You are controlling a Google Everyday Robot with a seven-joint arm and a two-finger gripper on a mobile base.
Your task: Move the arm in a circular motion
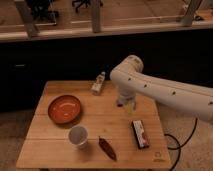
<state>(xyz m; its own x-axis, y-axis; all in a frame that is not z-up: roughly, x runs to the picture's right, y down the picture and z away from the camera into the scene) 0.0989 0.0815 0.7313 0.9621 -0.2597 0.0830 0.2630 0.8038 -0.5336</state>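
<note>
The arm [165,90] is large, glossy white and tubular with small dark dots. It comes in from the right edge and bends at a bulbous joint [129,67] above the back right of the wooden table [95,120]. Its slim pale tip, the gripper [129,105], hangs down well above the tabletop, right of the table's middle. It holds nothing that I can see.
An orange bowl [65,109] sits at the left, a white cup [78,136] at the front, a dark red packet [107,148] next to it. A wrapped snack bar [140,133] lies front right. A small bottle [98,83] lies at the back. A dark cable [175,142] hangs at the right.
</note>
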